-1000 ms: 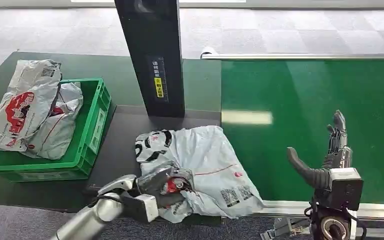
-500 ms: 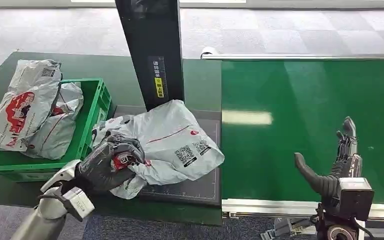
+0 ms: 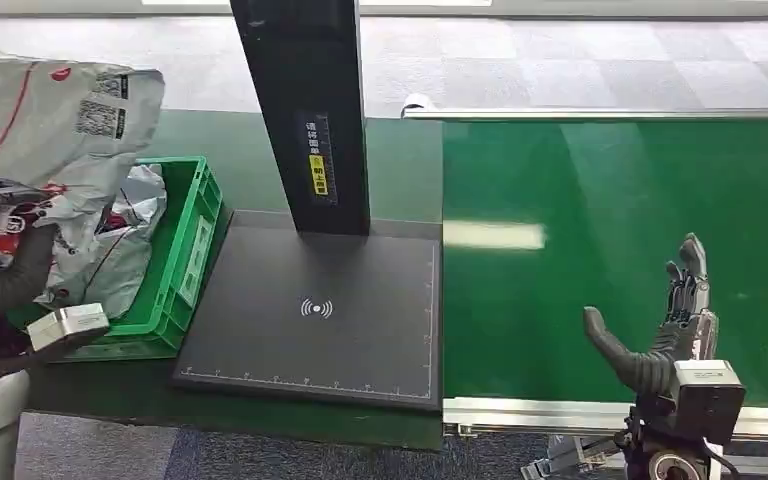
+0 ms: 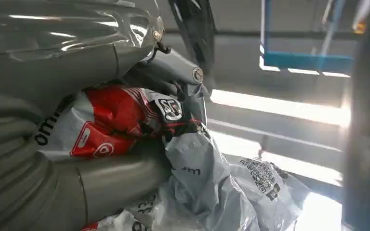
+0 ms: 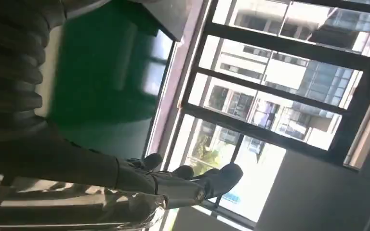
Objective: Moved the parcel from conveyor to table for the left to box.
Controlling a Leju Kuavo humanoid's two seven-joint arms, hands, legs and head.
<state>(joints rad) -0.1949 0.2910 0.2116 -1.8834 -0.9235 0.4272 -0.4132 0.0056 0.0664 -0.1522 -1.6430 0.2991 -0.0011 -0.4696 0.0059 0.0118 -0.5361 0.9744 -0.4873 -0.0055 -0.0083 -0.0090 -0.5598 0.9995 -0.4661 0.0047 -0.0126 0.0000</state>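
Parcel first: the crumpled grey plastic mailer bag with red print [image 3: 55, 120] hung in the air over the green plastic crate [image 3: 185, 255], which already held other grey mailer bags [image 3: 120, 250]. My left robot hand [image 3: 0, 235] pinched its bunched red-printed end, fingers clamped round the plastic. Its long axis ran roughly upright, the labelled end pointing up and away from me. I judged this the boxing step; the next move called for lowering it into the crate and letting go. My right robot hand [image 3: 665, 335] hovered spread and empty above the green conveyor belt [image 3: 610, 200], beside the dark scanner pad [image 3: 310, 310] on the worktop [image 3: 400, 165].
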